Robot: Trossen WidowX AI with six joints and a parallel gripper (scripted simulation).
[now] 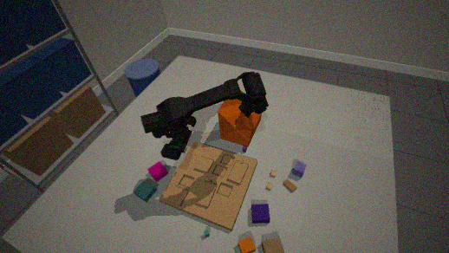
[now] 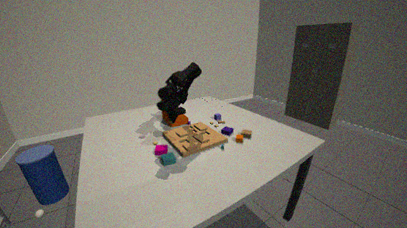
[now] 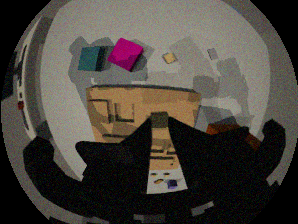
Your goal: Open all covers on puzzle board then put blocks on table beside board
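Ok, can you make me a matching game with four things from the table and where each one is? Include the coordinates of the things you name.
Things:
1. magenta block [image 1: 158, 171] [image 2: 161, 149] [image 3: 125, 53]
2. wooden puzzle board [image 1: 225, 217] [image 2: 192, 151] [image 3: 145, 100]
3. dark purple block [image 1: 260, 213] [image 2: 227, 130]
4. dark block [image 3: 159, 119]

Places:
A. between the fingers
B. beside the teal block [image 1: 145, 191] [image 2: 168, 159] [image 3: 89, 58]
C. flat on the table [image 1: 338, 173] [image 2: 133, 205] [image 3: 150, 15], with wells cut in it
D. on the other side of the board from the magenta block

Right pairs: 1-B, 2-C, 3-D, 4-A
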